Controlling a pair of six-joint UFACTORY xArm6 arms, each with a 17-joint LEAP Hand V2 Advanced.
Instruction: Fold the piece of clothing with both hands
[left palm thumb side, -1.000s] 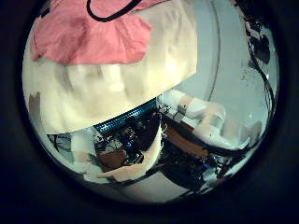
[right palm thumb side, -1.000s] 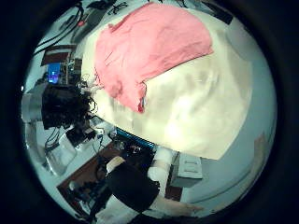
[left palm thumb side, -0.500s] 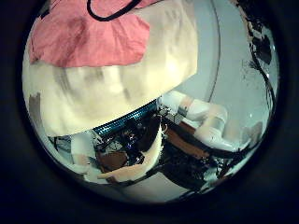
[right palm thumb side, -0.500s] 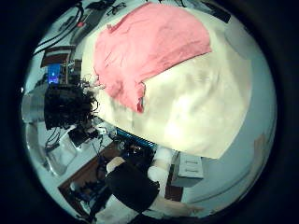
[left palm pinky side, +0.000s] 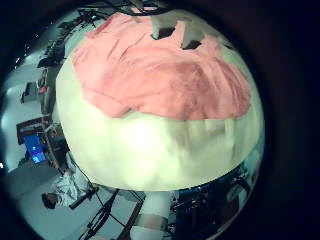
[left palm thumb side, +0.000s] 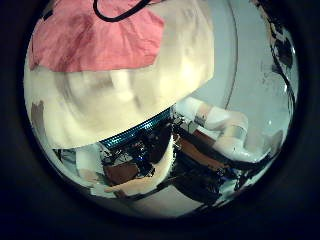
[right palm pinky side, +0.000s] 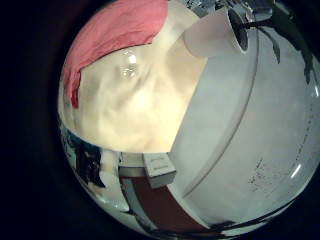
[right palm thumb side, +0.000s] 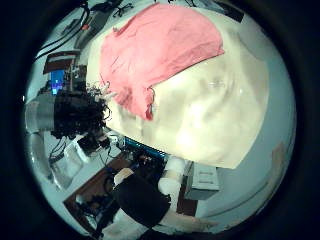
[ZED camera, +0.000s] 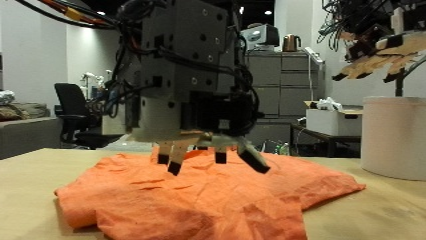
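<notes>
the orange garment (ZED camera: 200, 195) lies rumpled and unfolded on the wooden table (ZED camera: 33, 165), nearest the camera. the left hand (ZED camera: 211, 150) hovers just above its middle, fingers hanging loose and empty, likely lining up a grasp. farther off, the right hand (ZED camera: 380, 58) sits raised above a white cylinder (ZED camera: 394, 135), fingers spread, holding nothing.

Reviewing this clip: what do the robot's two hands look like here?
The left hand is a boxy block of black and grey-white parts with slim pale fingers with black tips. The right hand shows paler fingers under a dark body.
</notes>
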